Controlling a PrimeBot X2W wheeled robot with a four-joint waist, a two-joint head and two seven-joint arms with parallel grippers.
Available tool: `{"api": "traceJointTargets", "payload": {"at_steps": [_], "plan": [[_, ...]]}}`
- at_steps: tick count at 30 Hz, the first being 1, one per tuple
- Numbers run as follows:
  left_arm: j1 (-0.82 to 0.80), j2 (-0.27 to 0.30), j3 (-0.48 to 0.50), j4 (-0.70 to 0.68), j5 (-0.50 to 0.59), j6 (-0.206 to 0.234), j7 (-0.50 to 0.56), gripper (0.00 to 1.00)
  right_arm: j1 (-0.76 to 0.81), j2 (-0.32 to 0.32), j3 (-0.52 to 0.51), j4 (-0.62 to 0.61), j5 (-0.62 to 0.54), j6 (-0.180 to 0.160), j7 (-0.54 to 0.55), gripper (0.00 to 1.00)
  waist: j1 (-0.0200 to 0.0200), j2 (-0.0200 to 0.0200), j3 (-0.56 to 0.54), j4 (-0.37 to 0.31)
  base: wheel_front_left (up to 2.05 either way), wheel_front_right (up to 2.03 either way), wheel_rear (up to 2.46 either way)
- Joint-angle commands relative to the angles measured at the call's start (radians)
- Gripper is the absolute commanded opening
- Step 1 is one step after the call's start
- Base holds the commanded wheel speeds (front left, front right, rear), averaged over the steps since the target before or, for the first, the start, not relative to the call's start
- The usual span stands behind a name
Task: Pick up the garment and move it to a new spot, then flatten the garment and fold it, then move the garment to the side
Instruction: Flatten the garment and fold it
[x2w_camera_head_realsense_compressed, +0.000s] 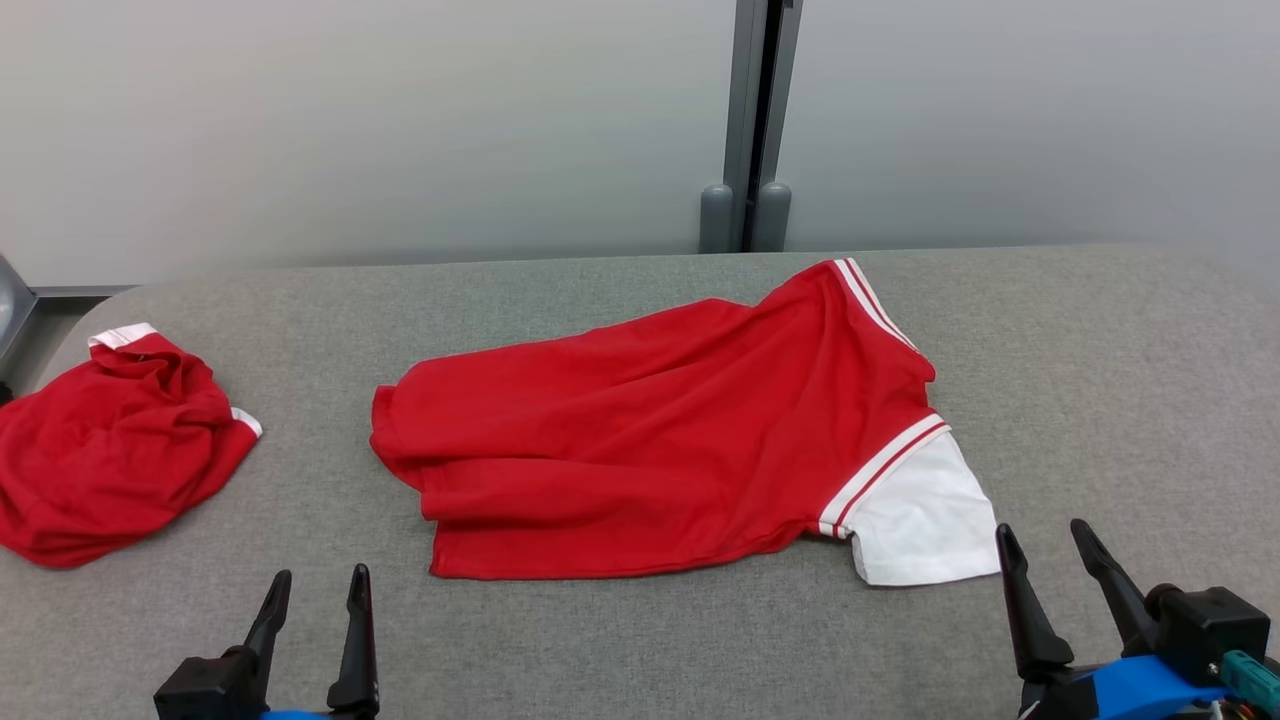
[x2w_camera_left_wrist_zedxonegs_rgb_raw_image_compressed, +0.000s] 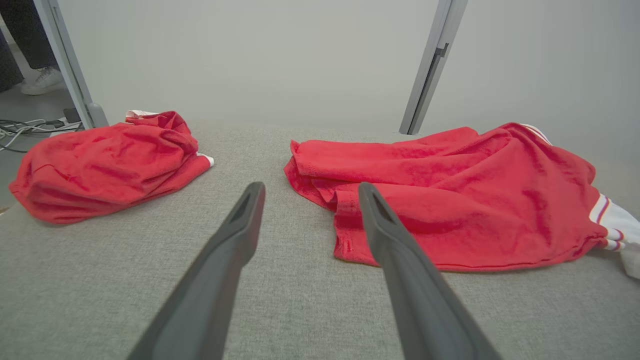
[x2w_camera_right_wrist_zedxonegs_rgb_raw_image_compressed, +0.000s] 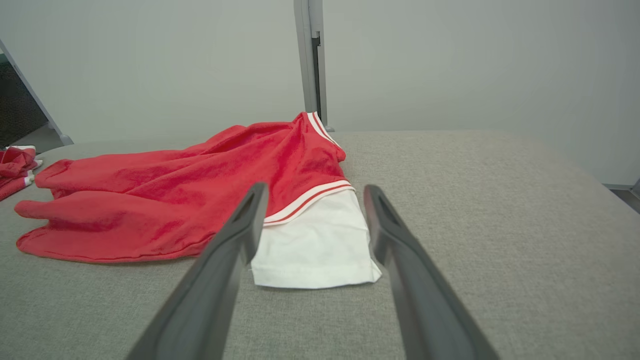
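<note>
Red shirt (x2w_camera_head_realsense_compressed: 660, 440) lies mid-table on the grey fabric tabletop (x2w_camera_head_realsense_compressed: 640, 650), loosely spread but rumpled, with part of the body doubled over along its near-left side. Long axis runs left-right across the robot's front: hem end to the left, shoulder end with the white sleeve (x2w_camera_head_realsense_compressed: 925, 525) and striped band to the right. Shirt sits ahead of both grippers and between them, and nothing touches it.

Right gripper (x2w_camera_head_realsense_compressed: 1042, 527) is the nearer one — its fingertips stand just beside the white sleeve's near corner. In the right wrist view the sleeve lies straight ahead between the two fingers. Left gripper (x2w_camera_head_realsense_compressed: 320, 573) is near the hem corner but offset to its left, with bare tabletop ahead of it. Both pairs of fingers are spread wide and hold nothing.

Likely step: reach forward for the first pick-up — right onto the sleeve, left shifting rightward to the hem. Second crumpled red garment (x2w_camera_head_realsense_compressed: 110, 450) lies well apart at the table's left edge and is probably not the target.
</note>
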Motion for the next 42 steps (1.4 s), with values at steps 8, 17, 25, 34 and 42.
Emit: {"api": "traceJointTargets", "payload": {"at_steps": [8, 17, 25, 34, 42], "plan": [[-0.052, -0.016, -0.017, 0.032, -0.022, -0.003, 0.041, 1.00, -0.047, 0.001, -0.026, 0.034, 0.013, 0.000, 0.039, 1.00, 0.0000, 0.0000, 0.026, -0.006, 0.00, 0.00, 0.00], [-0.176, -0.078, -0.070, 0.212, -0.037, -0.044, 0.114, 1.00, -0.199, 0.001, -0.089, 0.193, -0.036, 0.000, 0.155, 1.00, 0.0000, 0.0000, 0.088, -0.027, 0.00, 0.00, 0.00], [-0.313, -0.123, -0.086, 0.399, -0.036, -0.058, 0.134, 1.00, -0.311, 0.000, -0.088, 0.327, -0.059, 0.000, 0.138, 1.00, 0.0000, 0.0000, 0.151, -0.041, 0.00, 0.00, 0.00], [-0.392, -0.158, -0.095, 0.547, -0.034, -0.078, 0.088, 1.00, -0.393, 0.001, -0.060, 0.469, -0.069, 0.000, 0.149, 1.00, 0.0000, 0.0000, 0.221, -0.050, 0.00, 0.00, 0.00], [-0.413, -0.182, -0.107, 0.626, -0.049, -0.108, 0.072, 0.56, -0.381, 0.003, -0.009, 0.546, -0.067, 0.000, 0.208, 0.28, 0.0000, 0.0000, 0.222, -0.043, 0.00, 0.00, 0.00]]}}
